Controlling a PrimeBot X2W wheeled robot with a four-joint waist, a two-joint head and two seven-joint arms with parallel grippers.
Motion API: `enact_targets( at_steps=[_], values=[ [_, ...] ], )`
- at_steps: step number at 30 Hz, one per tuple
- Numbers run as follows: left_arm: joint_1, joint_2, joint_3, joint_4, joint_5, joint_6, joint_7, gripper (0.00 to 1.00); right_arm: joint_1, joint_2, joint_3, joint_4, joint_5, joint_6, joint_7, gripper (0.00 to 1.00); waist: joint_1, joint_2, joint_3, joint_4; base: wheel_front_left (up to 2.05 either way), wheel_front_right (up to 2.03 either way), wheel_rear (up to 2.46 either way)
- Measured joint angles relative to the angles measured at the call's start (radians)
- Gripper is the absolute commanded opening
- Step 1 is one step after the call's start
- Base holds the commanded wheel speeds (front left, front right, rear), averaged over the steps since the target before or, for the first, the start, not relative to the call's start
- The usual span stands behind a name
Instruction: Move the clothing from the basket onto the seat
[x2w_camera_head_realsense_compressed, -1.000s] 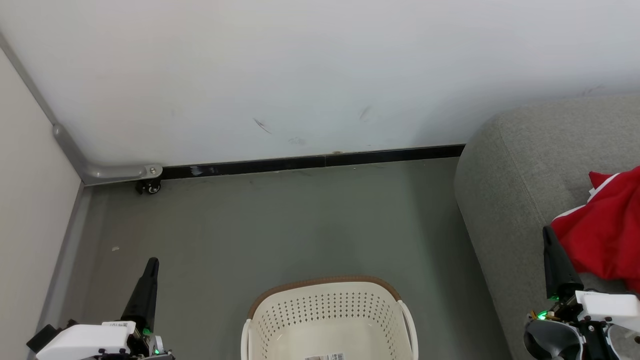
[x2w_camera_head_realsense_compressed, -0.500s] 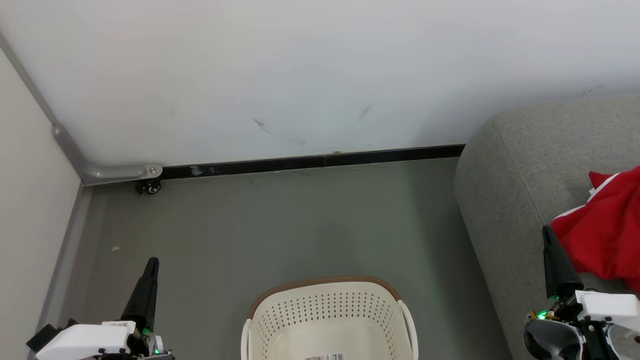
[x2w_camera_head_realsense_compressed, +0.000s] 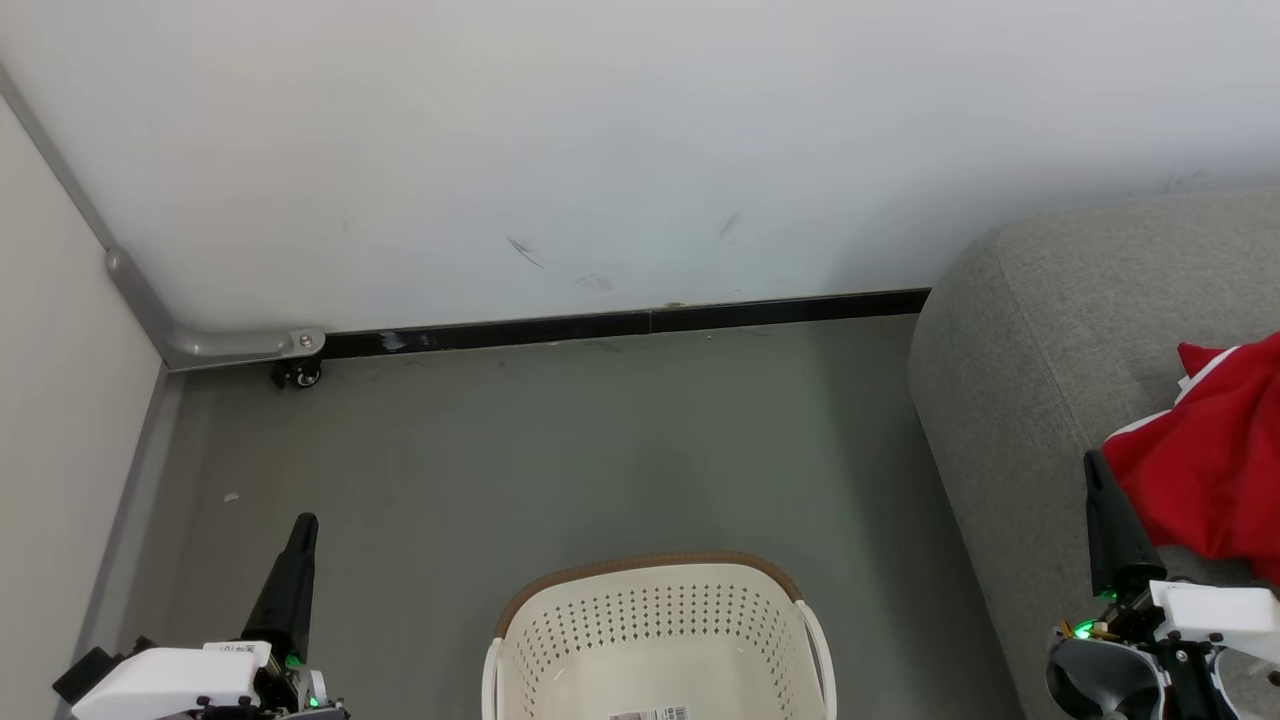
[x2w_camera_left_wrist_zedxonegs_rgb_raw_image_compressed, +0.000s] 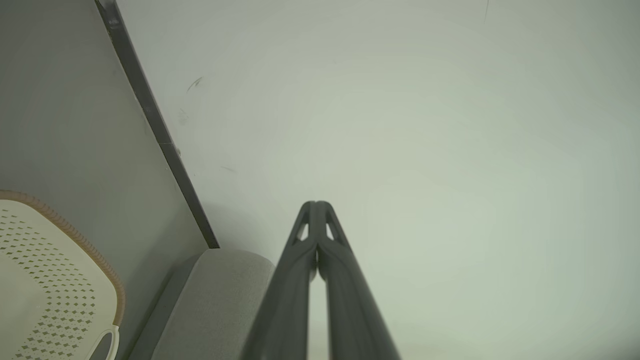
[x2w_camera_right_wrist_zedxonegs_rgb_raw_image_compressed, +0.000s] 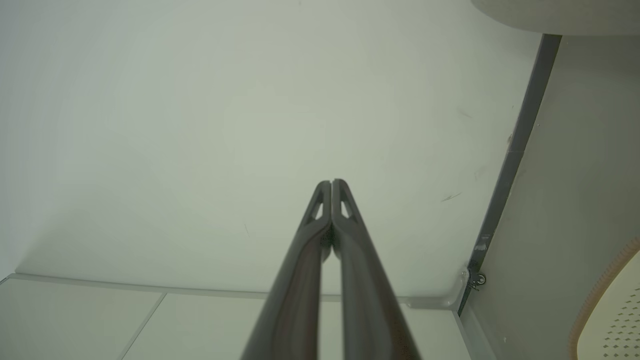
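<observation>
One basket (x2w_camera_head_realsense_compressed: 650, 612), one seat (x2w_camera_head_realsense_compressed: 1040, 330), one heap of clothing (x2w_camera_head_realsense_compressed: 1210, 470) (garment count unclear).

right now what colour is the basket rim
Brown, woven-looking, around the cream basket; clearest in the head view.

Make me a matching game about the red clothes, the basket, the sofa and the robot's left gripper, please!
Things:
1. clothing
2. basket
3. seat
4. left gripper

Descriptions:
A. cream with a brown rim, standing on the floor
B. big and grey, next to the wall
C. shut, holding nothing
D. bright red, lying on the seat

Pairs: 1-D, 2-A, 3-B, 4-C
</observation>
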Motion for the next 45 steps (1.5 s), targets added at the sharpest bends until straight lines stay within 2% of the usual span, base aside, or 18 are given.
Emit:
enact_targets(
  at_steps=[45],
  values=[
    [0.0,0.0,-0.001,-0.005,0.0,0.0,0.0,0.0,0.0,0.0,0.002,-0.001,0.002,0.0,-0.001,0.0,-0.0001,0.0,0.0,0.0,0.0,0.0,0.0]
  ],
)
